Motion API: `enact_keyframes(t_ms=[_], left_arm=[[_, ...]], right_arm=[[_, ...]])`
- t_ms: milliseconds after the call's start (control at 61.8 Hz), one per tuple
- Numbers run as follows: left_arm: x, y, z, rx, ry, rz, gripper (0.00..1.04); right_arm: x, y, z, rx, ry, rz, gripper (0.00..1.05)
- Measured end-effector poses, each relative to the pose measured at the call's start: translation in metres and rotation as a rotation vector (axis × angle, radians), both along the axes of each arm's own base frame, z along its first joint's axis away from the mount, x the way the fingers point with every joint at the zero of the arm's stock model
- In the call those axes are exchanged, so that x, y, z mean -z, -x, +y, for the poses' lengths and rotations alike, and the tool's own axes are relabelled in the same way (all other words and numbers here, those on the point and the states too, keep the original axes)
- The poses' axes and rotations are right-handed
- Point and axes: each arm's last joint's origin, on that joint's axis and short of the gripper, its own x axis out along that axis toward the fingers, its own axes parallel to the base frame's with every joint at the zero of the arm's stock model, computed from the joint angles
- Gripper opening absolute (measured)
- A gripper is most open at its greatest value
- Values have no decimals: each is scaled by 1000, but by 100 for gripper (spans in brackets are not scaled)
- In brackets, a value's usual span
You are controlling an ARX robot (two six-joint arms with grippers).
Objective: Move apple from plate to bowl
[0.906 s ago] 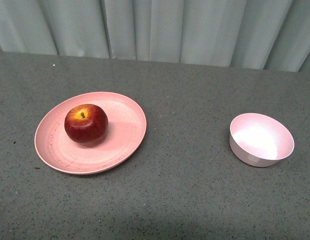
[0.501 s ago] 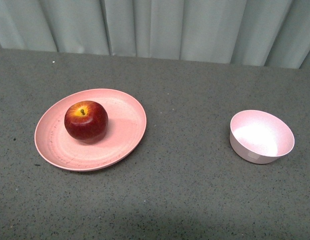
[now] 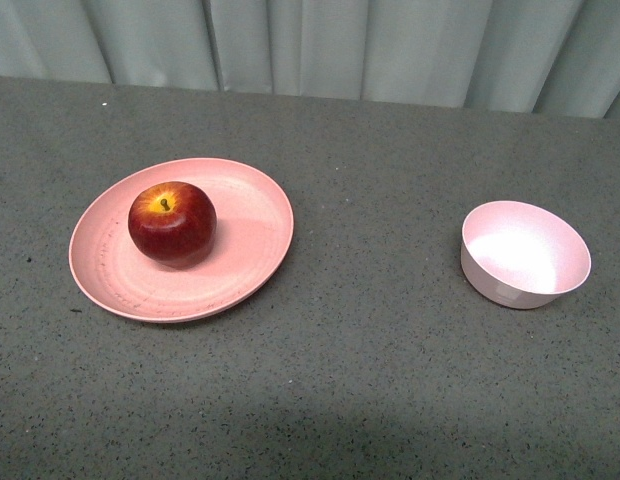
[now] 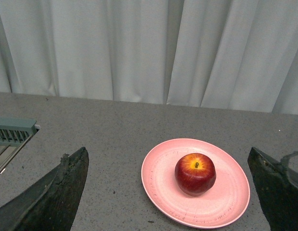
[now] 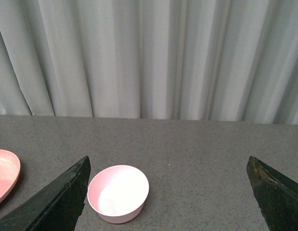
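Open grey table [image 3: 380, 350] stretches between the plate [image 3: 252, 268] and the bowl [image 3: 493, 286], which stand well apart; the apple [image 3: 171, 222] sits exposed on the plate, and a curtain [image 3: 340, 45] walls off the far edge.

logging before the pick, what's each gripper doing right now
Left gripper: open, holding nothing.
Right gripper: open, holding nothing.

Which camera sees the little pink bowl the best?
The front view: the bowl shows whole, whitish inside and all, with nothing in the way. The right wrist view shows it too, but a right gripper finger crowds its edge. The left wrist view misses it.
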Motion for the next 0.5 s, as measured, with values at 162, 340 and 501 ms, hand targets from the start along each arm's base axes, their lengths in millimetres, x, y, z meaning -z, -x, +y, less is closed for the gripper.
enact_keyframes(t_ms=[162,340,501], left_arm=[[0,0,0,0,0,0,98],[0,0,0,0,0,0,98],[0,0,0,1,0,0,98]], right_arm=[[0,0,0,0,0,0,95],[0,0,0,0,0,0,95],[0,0,0,0,0,0,95]])
